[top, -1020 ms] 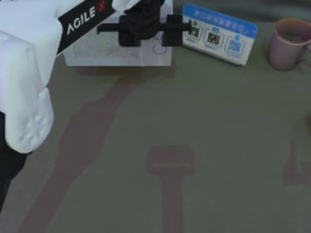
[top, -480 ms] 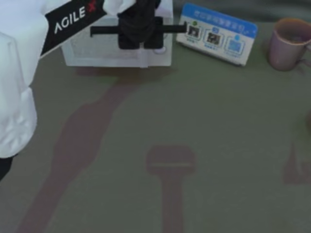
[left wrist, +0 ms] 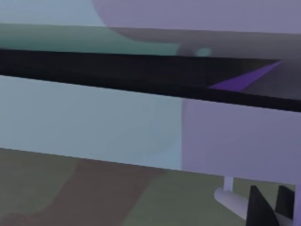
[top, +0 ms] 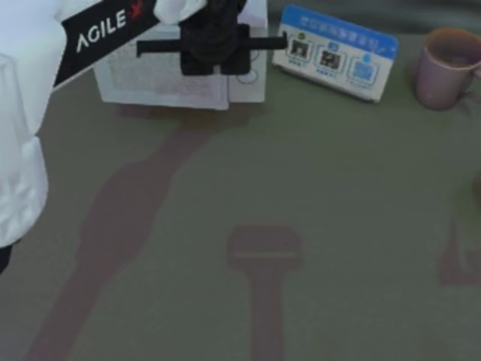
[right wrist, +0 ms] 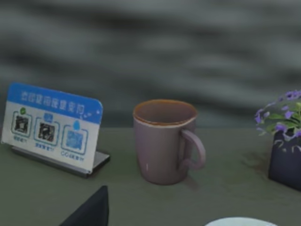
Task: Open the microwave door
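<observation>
While the left gripper (top: 213,47) sits at the door (top: 161,79) of the microwave (top: 252,83), far left on the table (top: 316,195), the door looks just cracked, its right edge swung slightly near; whether the fingers clamp anything I cannot tell. Next, I judge, comes a wider arcing pull. Right of it stand a card (top: 336,53) and mug (top: 445,66); the right arm is parked out of sight.
</observation>
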Motion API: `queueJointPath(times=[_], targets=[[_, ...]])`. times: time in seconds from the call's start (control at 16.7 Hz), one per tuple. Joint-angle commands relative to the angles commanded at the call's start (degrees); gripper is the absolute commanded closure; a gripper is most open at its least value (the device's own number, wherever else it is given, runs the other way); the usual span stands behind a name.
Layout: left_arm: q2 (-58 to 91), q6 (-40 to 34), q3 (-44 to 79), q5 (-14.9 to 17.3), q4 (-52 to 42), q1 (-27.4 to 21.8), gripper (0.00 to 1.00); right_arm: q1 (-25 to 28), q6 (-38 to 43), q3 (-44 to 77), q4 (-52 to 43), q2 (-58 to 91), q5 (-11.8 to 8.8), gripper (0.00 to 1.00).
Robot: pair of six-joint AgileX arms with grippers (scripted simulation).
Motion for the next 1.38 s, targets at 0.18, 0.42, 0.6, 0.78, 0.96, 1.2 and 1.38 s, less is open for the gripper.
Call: queueJointPath(times=[0.18, 0.42, 0.6, 0.78, 0.96, 1.2, 1.38], targets=[[0.00, 0.00, 0.00, 0.00, 0.00, 0.00, 1.00, 0.00, 0.00, 0.00, 0.00, 0.00, 0.00, 0.00], [0.00, 0.00, 0.00, 0.00, 0.00, 0.00, 1.00, 0.00, 0.00, 0.00, 0.00, 0.00, 0.00, 0.00], [0.00, 0.00, 0.00, 0.00, 0.00, 0.00, 1.00, 0.00, 0.00, 0.00, 0.00, 0.00, 0.00, 0.00], [0.00, 0.00, 0.00, 0.00, 0.00, 0.00, 1.00, 0.00, 0.00, 0.00, 0.00, 0.00, 0.00, 0.00], [0.00, 0.00, 0.00, 0.00, 0.00, 0.00, 1.00, 0.00, 0.00, 0.00, 0.00, 0.00, 0.00, 0.00], [0.39, -0.25, -0.13, 0.34, 0.05, -0.38, 1.00, 0.00, 0.00, 0.00, 0.00, 0.00, 0.00, 0.00], [-1.07, 1.00, -2.36, 0.82, 1.20, -0.18, 1.00, 0.00, 0.00, 0.00, 0.00, 0.00, 0.00, 0.00]])
